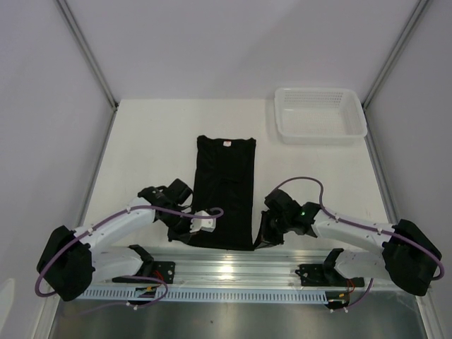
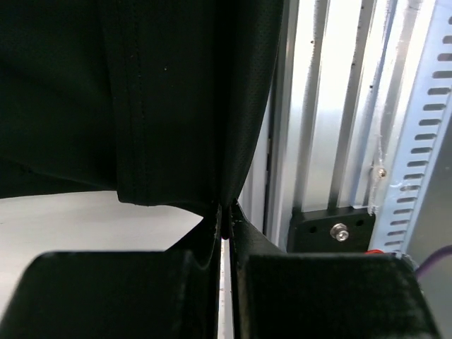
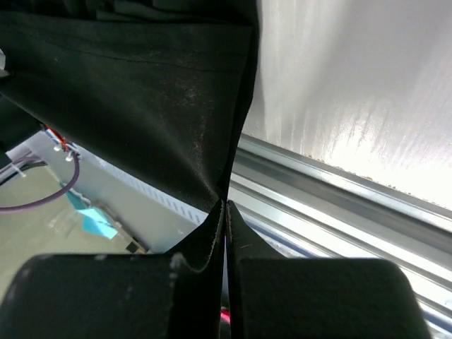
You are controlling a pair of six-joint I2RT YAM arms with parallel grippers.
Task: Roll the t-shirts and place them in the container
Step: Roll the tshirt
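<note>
I am looking at the white desk [image 1: 141,141] first. The black t-shirt [image 1: 224,185] is lying along its middle as a long narrow strip, with the neck label [image 1: 227,144] at the far end and no sleeves sticking out. The white basket [image 1: 321,134] is sitting well apart at the far right, and I am seeing nothing in it.

I am judging that the lengthwise folding is done and the rolling is not yet begun. No coil is showing anywhere, so the whole length is left to roll.

The left tool [image 1: 181,237] is sitting at the near left corner of the hem and the right tool [image 1: 265,239] at the near right corner. From above I am seeing only the arms bending in there, and the pinch itself is hidden.

The wrist views are filling that in. Each tool is clamped narrow on a fold of black cloth, which is draping up off the desk, with the metal rail [image 3: 339,191] behind. Those close views are showing neither the basket nor the shirt's far end.
</note>
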